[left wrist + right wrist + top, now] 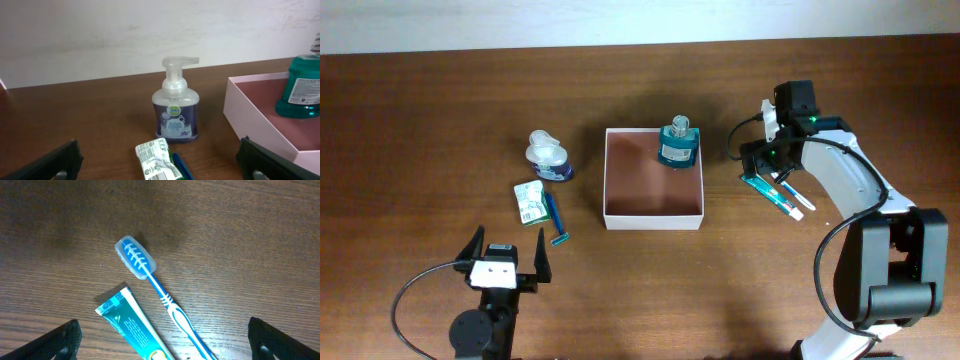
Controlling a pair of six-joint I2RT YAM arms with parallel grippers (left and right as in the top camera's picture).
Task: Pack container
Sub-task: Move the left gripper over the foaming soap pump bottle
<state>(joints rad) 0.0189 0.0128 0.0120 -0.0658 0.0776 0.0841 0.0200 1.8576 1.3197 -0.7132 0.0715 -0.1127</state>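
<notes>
The container point(653, 219), a square white-walled box with a reddish-brown inside, sits mid-table; its pink-looking wall point(250, 117) shows in the left wrist view. A teal bottle point(677, 143) point(302, 90) stands in its far right corner. My right gripper point(770, 172) point(165, 337) hovers open over a teal toothpaste tube point(772, 193) point(132, 327) and a blue-white toothbrush point(793, 195) point(160, 292), holding nothing. My left gripper point(509, 237) point(162, 159) is open and empty near the front edge.
Left of the container stand a foam soap pump point(548, 157) point(175, 112), a green-white packet point(529, 201) point(157, 162) and a blue razor point(556, 220) point(182, 167). The packet and razor lie just ahead of my left fingers.
</notes>
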